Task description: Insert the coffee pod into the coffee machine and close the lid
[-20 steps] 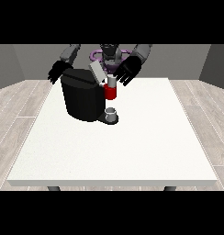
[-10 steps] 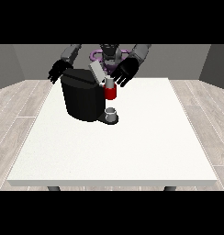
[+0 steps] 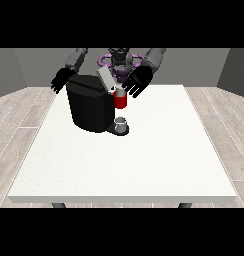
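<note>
The black hand at the view's right [image 3: 138, 81] hovers with fingers spread, holding nothing, beside the raised grey lid [image 3: 105, 79] of the black coffee machine [image 3: 91, 105]. The hand at the view's left [image 3: 60, 80] hangs relaxed. The pod cannot be identified. Judged light, rigid, smooth: pinch across its rim.

Matt black coffee machine [image 3: 91, 107], smooth white table [image 3: 144, 160]

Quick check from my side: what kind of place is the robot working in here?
Probably a plain indoor room set up as a coffee corner: a large white table, a black coffee machine with its lid up, wood-look floor and grey walls.
</note>
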`<control>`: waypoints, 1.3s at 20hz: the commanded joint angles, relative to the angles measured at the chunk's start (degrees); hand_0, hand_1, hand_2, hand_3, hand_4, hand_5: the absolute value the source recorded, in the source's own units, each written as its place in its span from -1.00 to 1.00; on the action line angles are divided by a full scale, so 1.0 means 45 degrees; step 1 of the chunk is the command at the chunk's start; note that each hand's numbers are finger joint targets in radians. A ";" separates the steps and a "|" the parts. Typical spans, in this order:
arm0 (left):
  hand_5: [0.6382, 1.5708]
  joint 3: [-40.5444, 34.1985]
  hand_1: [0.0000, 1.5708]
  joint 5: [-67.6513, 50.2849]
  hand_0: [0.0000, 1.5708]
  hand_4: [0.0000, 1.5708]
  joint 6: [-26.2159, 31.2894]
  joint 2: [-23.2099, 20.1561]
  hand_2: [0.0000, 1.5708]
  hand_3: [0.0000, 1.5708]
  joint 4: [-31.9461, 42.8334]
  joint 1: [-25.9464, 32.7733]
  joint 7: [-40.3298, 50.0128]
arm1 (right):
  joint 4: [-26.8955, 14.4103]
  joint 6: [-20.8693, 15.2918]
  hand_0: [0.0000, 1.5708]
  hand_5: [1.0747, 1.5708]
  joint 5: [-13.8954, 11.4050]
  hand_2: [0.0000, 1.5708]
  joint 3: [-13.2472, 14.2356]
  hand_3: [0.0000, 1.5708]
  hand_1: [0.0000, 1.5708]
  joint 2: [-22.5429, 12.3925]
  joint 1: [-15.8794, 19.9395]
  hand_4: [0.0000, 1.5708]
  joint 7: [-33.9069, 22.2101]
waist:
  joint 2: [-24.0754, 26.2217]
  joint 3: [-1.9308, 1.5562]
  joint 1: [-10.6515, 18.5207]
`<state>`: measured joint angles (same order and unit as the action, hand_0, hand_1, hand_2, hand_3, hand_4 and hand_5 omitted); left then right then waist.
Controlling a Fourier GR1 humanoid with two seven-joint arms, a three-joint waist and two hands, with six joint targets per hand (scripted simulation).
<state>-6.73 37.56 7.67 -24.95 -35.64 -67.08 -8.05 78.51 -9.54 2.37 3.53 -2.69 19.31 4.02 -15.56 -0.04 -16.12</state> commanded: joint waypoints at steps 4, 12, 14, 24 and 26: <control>1.00 0.0125 0.59 0.0100 0.59 -0.39 0.0287 0.0447 0.63 0.50 0.0214 0.0043 0.0409 | -0.0026 -0.0081 -1.00 1.00 0.0032 -1.00 0.0072 -1.00 -1.00 -0.0154 0.0318 -0.45 -0.0887 | 0.0432 0.0007 0.0219; 1.00 -0.0058 0.48 0.0242 0.48 -0.42 0.0010 0.0136 0.52 0.35 0.0450 0.0020 0.0238 | 0.0456 -0.0031 -1.00 1.00 -0.0129 -1.00 -0.0326 -1.00 -1.00 0.0131 -0.0232 -0.49 -0.0287 | 0.0032 0.0007 -0.0276; 1.00 0.0100 0.47 0.0412 0.47 -0.43 -0.0140 0.0298 0.50 0.30 0.0331 0.0060 0.0295 | 0.0282 -0.0213 -1.00 1.00 -0.0374 -1.00 -0.0518 -1.00 -1.00 0.0335 -0.0549 -0.44 -0.0016 | 0.0168 0.0007 -0.0195; 1.00 -0.0049 0.37 0.0518 0.37 -0.54 -0.0127 -0.0147 0.43 0.23 0.0320 0.0049 -0.0306 | 0.0399 -0.0333 -1.00 1.00 -0.0456 -1.00 -0.0471 -1.00 -1.00 0.0287 -0.0444 -0.41 0.0149 | -0.0079 0.0009 -0.0070; 1.00 0.0052 0.36 0.0540 0.36 -0.53 0.0290 -0.0096 0.42 0.18 0.0119 -0.0238 0.0046 | -0.0264 0.0018 -1.00 1.00 -0.0025 -1.00 0.0115 -1.00 -1.00 -0.0039 -0.0482 -0.48 0.0496 | 0.0060 0.0002 0.0099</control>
<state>-6.45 39.78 8.27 -25.04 -34.67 -67.33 -8.52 79.22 -9.82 1.99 3.18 -2.60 18.10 4.12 -15.24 -0.03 -16.10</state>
